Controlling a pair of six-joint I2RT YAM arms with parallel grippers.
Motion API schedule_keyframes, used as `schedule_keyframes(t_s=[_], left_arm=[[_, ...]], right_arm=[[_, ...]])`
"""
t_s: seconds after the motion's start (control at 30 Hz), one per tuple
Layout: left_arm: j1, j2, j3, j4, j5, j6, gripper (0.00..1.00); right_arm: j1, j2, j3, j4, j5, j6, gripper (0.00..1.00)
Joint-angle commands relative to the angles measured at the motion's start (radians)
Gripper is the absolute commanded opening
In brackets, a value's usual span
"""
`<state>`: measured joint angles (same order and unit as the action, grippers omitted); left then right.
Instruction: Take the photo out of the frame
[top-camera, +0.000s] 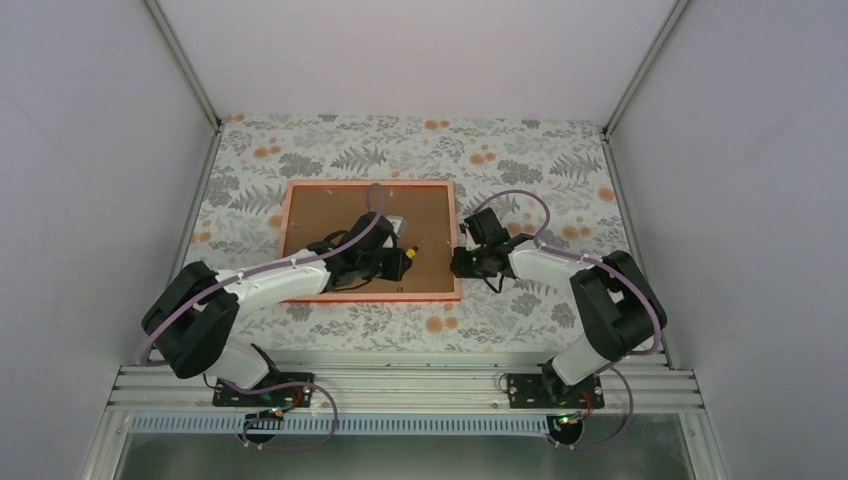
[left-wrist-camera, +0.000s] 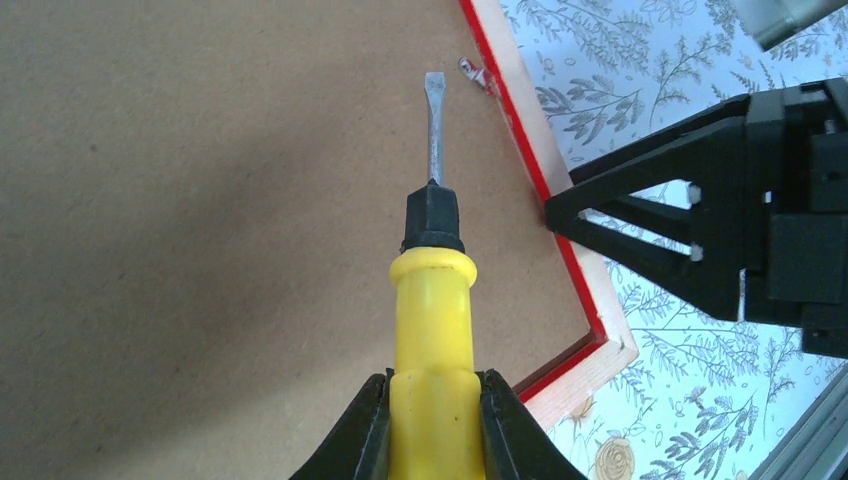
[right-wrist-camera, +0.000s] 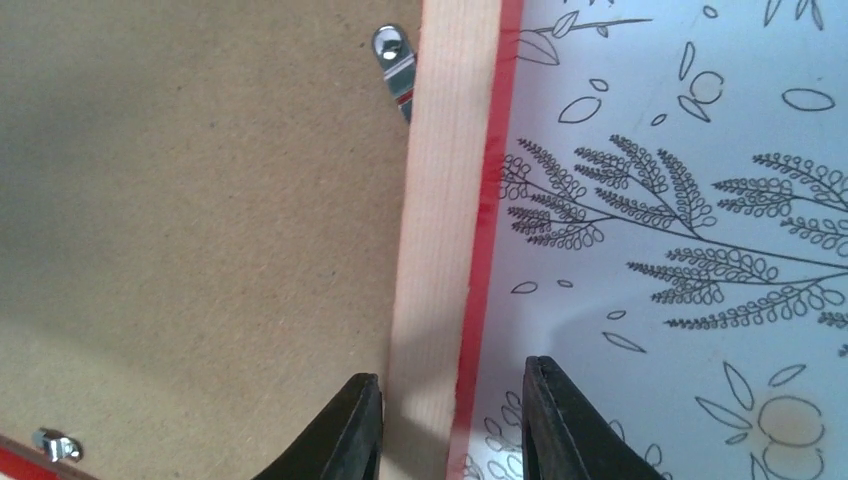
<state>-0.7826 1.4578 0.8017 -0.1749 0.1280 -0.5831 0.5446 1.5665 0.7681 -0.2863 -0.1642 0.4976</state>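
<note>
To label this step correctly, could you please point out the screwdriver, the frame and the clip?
screwdriver (left-wrist-camera: 432, 320), left wrist view, yellow handle.
frame (right-wrist-camera: 442, 220), right wrist view, bare wooden rail.
clip (right-wrist-camera: 395, 65), right wrist view, middle of metal tab.

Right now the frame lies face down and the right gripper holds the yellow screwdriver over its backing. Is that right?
No: the left gripper holds the yellow screwdriver over the backing, as the left wrist view shows. The frame does lie face down.
</note>
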Motion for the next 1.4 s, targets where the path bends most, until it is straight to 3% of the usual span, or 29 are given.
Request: schedule_keyframes(t_s=[0.0, 0.63, 1.37], left_arm=[[-0.005, 0.051, 0.059, 0.042, 0.031, 0.032, 0.02], [-0.009, 0.272, 0.212, 0.043, 0.081, 0.103, 0.02], [-0.016, 0.358, 0.293, -0.065, 0.05, 0.203, 0.02]], right_arm=[[-0.022, 0.034, 0.023, 0.044, -0.018, -0.036, 0.27], [-0.03, 0.059, 0.02, 0.068, -0.023, -0.073, 0.15], [-0.03, 0.054, 0.023, 0.056, -0.018, -0.094, 0.13]])
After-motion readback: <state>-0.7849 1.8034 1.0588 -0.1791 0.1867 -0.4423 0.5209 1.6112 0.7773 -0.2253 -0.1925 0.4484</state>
